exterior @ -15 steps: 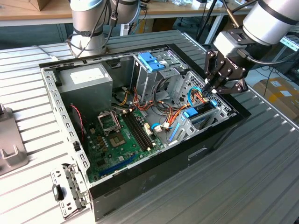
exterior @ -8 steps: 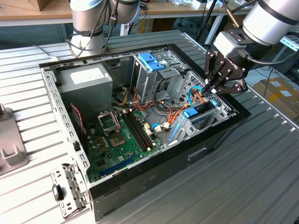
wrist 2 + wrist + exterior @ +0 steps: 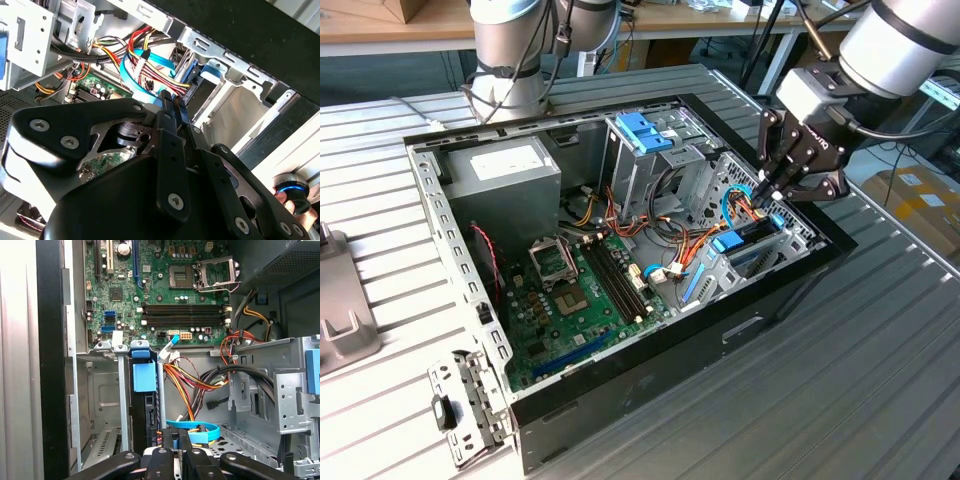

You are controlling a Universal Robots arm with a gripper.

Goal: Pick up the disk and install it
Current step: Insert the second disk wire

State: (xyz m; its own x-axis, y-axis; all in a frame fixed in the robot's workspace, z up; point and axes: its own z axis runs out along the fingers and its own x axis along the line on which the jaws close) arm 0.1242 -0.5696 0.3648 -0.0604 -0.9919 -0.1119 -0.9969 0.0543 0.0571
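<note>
The jaws are pressed together. In both wrist views the two black fingertips (image 3: 167,436) lie side by side. The gripper (image 3: 767,192) reaches down into the open computer case (image 3: 650,375), over the drive bay at its corner. In the second wrist view the gripper (image 3: 172,107) tips sit against a flat light-blue cable (image 3: 150,65). I cannot tell whether they pinch the cable or merely touch it.

Just beside the tips is the disk (image 3: 149,415). It stands on edge in a slot of the metal bay, a dark slab between grey uprights, with a blue plastic rail tab (image 3: 145,375) at its exposed end. In the exterior view that blue tab (image 3: 728,242) lies just below the fingers. No label face of the disk is turned toward any camera, so nothing on it can be read.

Near the tips, on the side away from the disk, a bundle of red, yellow and orange wires (image 3: 186,382) fans out. Farther off is the green motherboard (image 3: 150,280) with its black memory slots (image 3: 182,315) and open processor socket (image 3: 182,272).

Well away from the jaws stands an upright metal cage with a blue plastic top (image 3: 645,130). Beyond it is a grey metal box (image 3: 490,195) with a white sticker (image 3: 505,160) whose print is too small to read. The case rests on a ribbed metal table (image 3: 880,380).
</note>
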